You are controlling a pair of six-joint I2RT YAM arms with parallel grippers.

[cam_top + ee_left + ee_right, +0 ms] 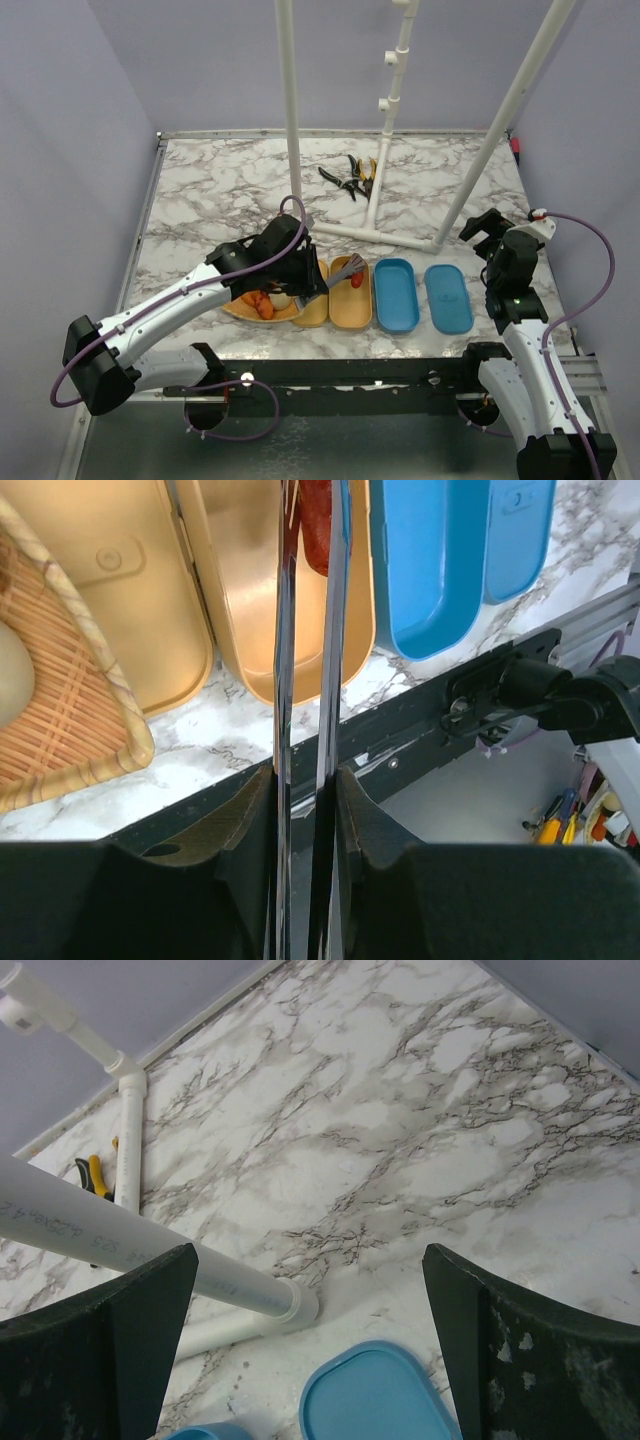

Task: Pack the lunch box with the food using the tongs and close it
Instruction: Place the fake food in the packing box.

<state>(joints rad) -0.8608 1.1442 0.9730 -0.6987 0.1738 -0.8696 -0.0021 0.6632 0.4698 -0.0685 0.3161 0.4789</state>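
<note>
Between the narrowly set fingers of the left gripper (305, 780) sit the tongs (282, 630), clamped. Their tips, ahead, pinch a red food piece (315, 525) over the tan lunch box (240, 590). The right gripper (310, 1260) gapes wide, holding nothing.

Rear overhead, two wrist close-ups (sharing blue lid (448, 298))

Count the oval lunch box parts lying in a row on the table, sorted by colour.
Tan: 2 (tan lid, tan box)
Blue: 2 (blue box, blue lid)
Total: 4
</note>
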